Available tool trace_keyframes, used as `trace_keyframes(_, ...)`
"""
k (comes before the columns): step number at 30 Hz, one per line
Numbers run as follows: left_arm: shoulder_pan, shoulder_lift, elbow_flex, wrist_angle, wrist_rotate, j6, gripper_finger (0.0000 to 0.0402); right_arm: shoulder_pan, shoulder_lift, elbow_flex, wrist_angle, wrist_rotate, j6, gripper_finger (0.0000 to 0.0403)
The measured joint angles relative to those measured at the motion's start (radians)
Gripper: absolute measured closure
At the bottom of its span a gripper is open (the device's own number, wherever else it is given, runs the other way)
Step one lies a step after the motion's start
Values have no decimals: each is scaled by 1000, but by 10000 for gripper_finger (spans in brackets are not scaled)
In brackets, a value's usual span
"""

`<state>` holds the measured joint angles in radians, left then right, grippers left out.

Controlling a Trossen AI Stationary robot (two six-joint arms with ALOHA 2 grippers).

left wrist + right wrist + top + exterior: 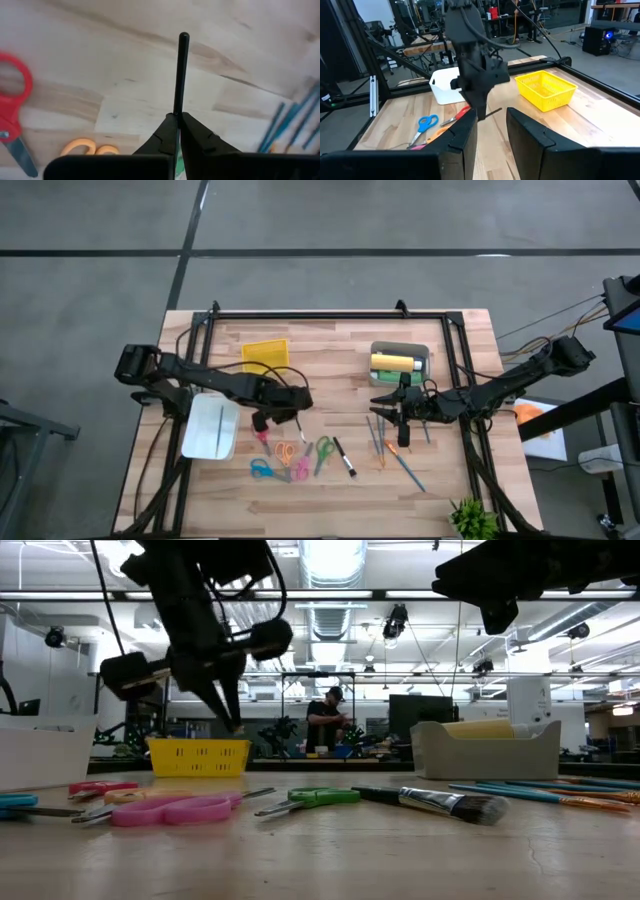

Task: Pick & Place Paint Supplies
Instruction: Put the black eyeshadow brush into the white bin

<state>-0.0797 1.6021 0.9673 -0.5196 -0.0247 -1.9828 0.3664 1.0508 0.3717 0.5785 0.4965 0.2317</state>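
Observation:
My left gripper (pixel 263 420) hangs above the table's middle left, shut on a thin black stick (pixel 181 75); below it lie several scissors (pixel 283 460). A yellow paint bottle (pixel 392 363) lies in the grey bin (pixel 424 352) at the far right. My right gripper (pixel 400 412) stands open and holds nothing, just in front of that bin. Thin brushes and pens (pixel 385 442) lie on the wood below and near it. A black-handled brush (pixel 343 457) rests flat between the scissors and those brushes. My left gripper pinches the black stick between its two fingertips (pixel 170 131), at a point (pixel 177 111) along its shaft. The stick runs on along the fingers' line and ends past them at its free tip (pixel 183 36). It is lifted clear of the table, as the right wrist view shows (pixel 495 112).
A yellow basket (pixel 265 355) stands at the far middle left and a white bin (pixel 212 428) at the left, beside my left arm. A black frame (pixel 330 313) rims the table. A green plant (pixel 472 518) sits at the near right corner.

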Motion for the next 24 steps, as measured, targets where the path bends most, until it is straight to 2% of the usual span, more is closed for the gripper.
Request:
trace_keyframes(7, -13, -64, 24, -9, -97, 260, 390, 0, 0, 0, -4, 0, 0, 301)
trace_keyframes(15, -32, -157, 29, -101, -122, 449, 390, 0, 0, 0, -5, 0, 0, 301)
trace_keyframes(20, -71, -254, 29, -217, -124, 464, 390, 0, 0, 0, -4, 0, 0, 301)
trace_keyframes(24, -111, -336, 29, -308, -175, 470, 390, 0, 0, 0, -4, 0, 0, 301)
